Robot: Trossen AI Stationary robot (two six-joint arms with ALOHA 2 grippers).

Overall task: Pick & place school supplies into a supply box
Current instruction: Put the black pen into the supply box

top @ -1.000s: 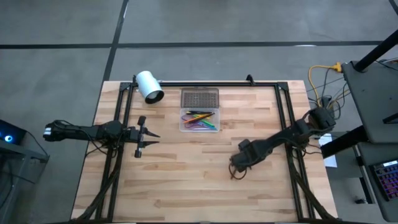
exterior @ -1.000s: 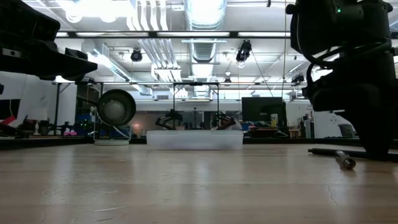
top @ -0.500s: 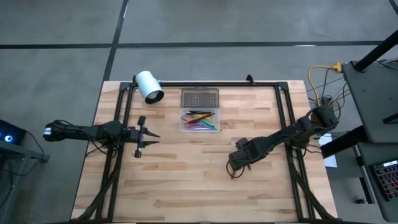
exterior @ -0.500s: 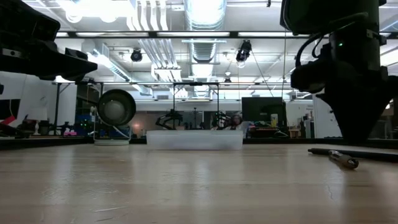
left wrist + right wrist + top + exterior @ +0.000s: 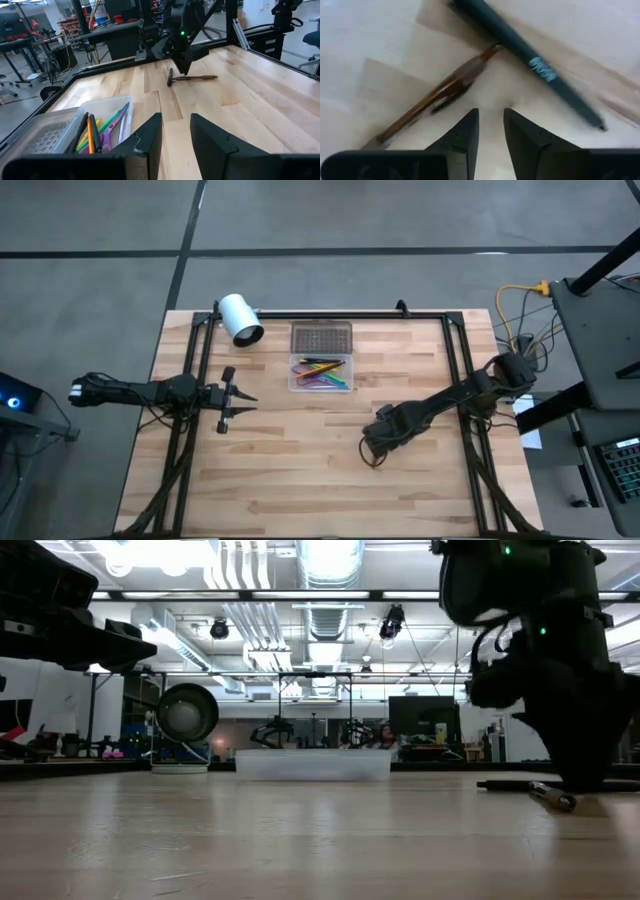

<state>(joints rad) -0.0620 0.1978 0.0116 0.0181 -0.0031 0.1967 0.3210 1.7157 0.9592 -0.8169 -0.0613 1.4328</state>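
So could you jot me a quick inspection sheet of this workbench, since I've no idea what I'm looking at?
Surface: wooden table, black frame on it.
Job's things: clear supply box holding coloured pens; grey lid beside it; dark pen and brown pen loose on the wood.
Clutter: white cylinder.
Grippers: right gripper open, low over the loose pens; left gripper open, empty, waiting at the left.
Cables: yellow and black leads off the right edge.
Surroundings: workshop benches and ceiling ducts.

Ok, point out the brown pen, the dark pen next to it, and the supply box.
brown pen [image 5: 437, 95], right wrist view, on its middle.
dark pen [image 5: 520, 47], right wrist view, on its barrel near the blue print.
supply box [image 5: 321, 387], high view, on its near wall.
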